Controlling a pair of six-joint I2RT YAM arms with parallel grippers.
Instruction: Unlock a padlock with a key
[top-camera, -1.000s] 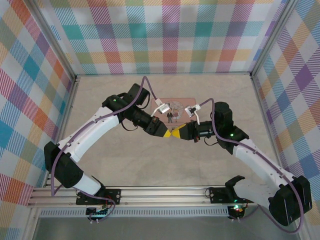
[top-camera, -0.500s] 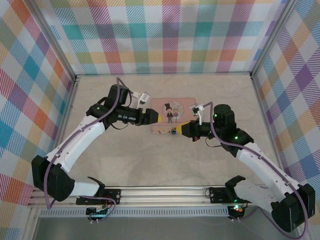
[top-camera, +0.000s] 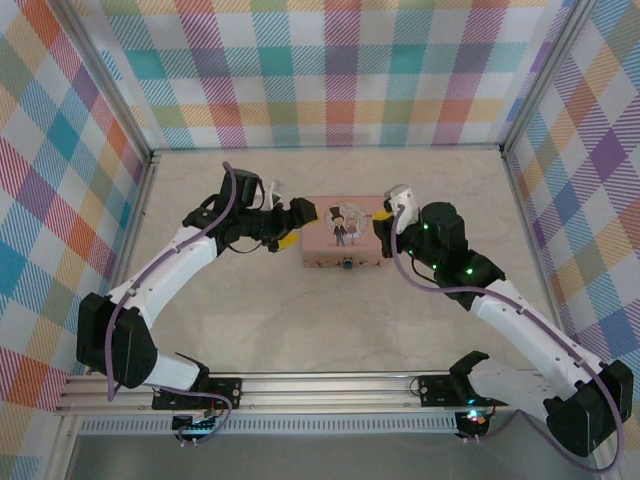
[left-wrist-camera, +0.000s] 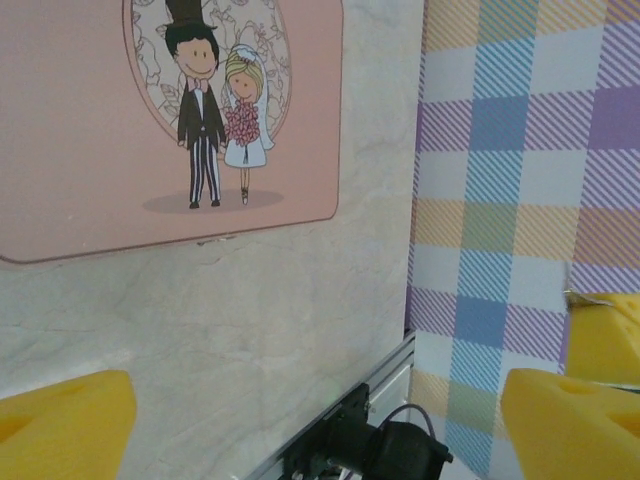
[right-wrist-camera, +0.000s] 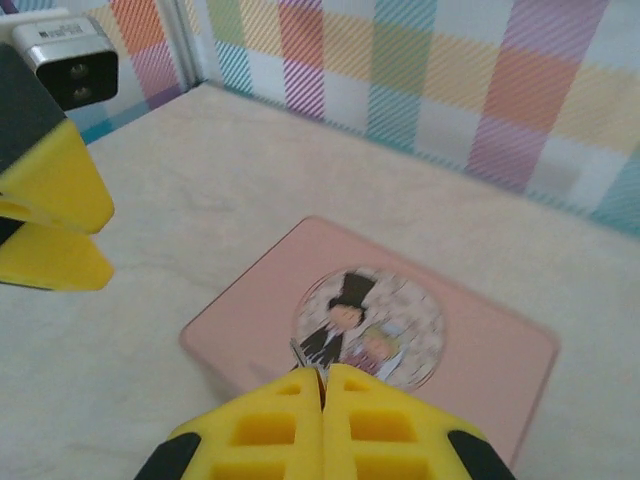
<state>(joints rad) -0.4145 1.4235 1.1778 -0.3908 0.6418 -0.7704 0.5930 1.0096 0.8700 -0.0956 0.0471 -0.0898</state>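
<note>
Key (right-wrist-camera: 303, 358) is just a sliver poking out of my right hand (right-wrist-camera: 322, 378), which is pinched shut on it above the tin (right-wrist-camera: 480, 350). The padlock (top-camera: 346, 263) sits at the tin's near edge, nearer me than that hand. My left hand (left-wrist-camera: 318, 395) gapes wide and empty beside the tin. I reckon inserting and turning are both left. There's bare worktop (top-camera: 300, 320) all round, and the walls are well off.

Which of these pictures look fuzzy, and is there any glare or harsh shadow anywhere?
Top external view: evenly lit, only soft shadows under the arms, no glare on the table. Left wrist view: the pink tin is crisp, the near yellow fingers soft. Right wrist view: slightly blurred overall, the tin's cartoon smeared, the right hand and key fuzzy.
</note>
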